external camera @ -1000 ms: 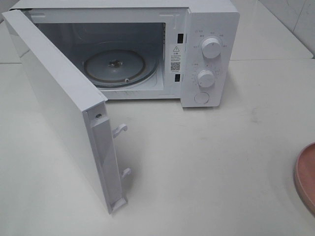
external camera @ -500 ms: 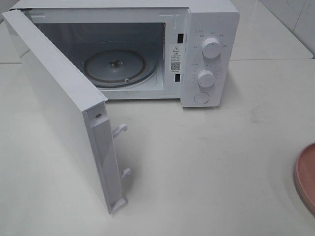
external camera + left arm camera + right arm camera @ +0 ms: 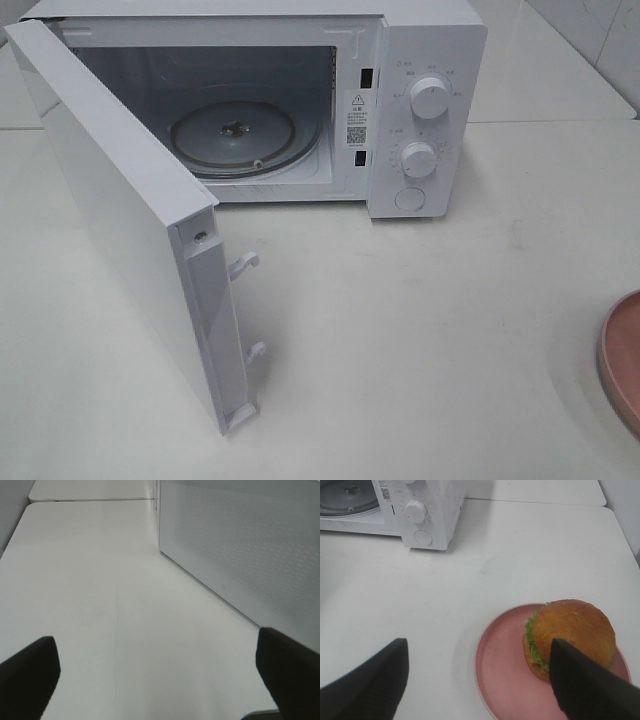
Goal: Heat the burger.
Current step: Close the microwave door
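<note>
Burger point(image 3: 568, 636) sits on the pink plate point(image 3: 502, 670), toward one side of it, on the table point(image 3: 450, 330) well apart from the microwave point(image 3: 425, 110). In the high view only the plate's rim shows at the right edge, burger itself out of frame there.

Right gripper point(image 3: 480, 680) hangs above the plate with fingers spread wide, nothing between them. Burger lies off-centre, close to the one finger point(image 3: 590, 685) that partly overlaps it in the wrist view, not midway. We judge we need a sideways shift toward the burger before descending.

Burger is round and tall, no long axis, so approach angle is free. Plate rim is the alternative hold.

Left gripper point(image 3: 160, 680) is spread too, empty, beside the open microwave door point(image 3: 130, 220), far from the burger. Right arm is clearly nearer.

Cavity is open, turntable point(image 3: 232, 137) bare.
</note>
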